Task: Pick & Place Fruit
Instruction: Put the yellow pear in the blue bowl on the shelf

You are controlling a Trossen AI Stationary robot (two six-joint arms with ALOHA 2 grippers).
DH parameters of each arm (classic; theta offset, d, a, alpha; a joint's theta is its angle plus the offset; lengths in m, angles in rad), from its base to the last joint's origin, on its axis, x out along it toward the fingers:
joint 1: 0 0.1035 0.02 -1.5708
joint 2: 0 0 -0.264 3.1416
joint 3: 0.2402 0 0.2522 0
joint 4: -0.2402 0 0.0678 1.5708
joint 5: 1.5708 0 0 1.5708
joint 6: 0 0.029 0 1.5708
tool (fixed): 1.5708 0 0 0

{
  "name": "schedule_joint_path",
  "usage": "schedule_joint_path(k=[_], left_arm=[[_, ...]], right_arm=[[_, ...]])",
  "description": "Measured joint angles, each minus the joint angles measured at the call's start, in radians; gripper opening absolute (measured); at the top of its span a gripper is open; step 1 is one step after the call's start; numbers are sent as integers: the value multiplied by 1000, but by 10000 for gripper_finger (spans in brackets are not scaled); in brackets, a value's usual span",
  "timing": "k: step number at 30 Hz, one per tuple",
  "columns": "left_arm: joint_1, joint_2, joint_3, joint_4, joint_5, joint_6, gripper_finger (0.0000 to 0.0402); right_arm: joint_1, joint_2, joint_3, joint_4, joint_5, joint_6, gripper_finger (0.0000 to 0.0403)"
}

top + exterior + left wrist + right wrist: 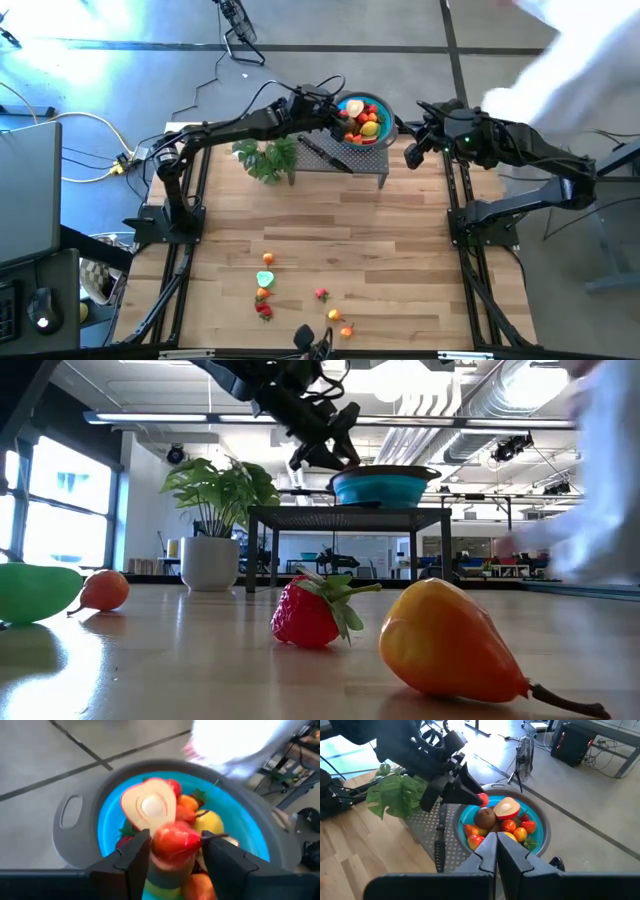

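Note:
A blue bowl with a grey rim stands on a raised metal mesh stand at the far side of the table. It holds several toy fruits, among them a halved peach and a brown kiwi. My left gripper hangs over the bowl, holding a red fruit. My right gripper hovers shut, with nothing in it, to the right of the bowl. Several more fruits lie on the wooden table near its front edge. My left gripper pinches the red fruit by its two opposite sides between its two fingers. The fingers slant down from the table's left. The fruit is lifted clear, just above the fruits in the bowl.
A black-handled knife lies on the stand beside the bowl. A leafy green plant stands left of the stand. A person's white sleeve shows blurred beyond the table's far right corner. A strawberry and an orange-yellow fruit lie nearest the low camera.

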Motion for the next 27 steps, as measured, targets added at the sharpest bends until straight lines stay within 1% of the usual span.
schedule_joint_path(k=[6,11,16,20,23,27], left_arm=[[0,0,0,3,-1,-20,211],[0,-2,0,6,-1,-30,215],[0,-46,-1,-11,6,-26,215],[-15,-99,-1,-21,6,9,199],[-41,-135,-1,-57,6,37,174],[-86,-173,-1,-151,6,43,136]], right_arm=[[0,0,0,0,0,0,3],[0,0,0,0,0,-14,3],[0,0,0,0,0,-19,3],[0,0,0,0,-13,-23,3],[0,0,0,0,-35,-26,3],[0,0,0,1,-74,-27,3]])
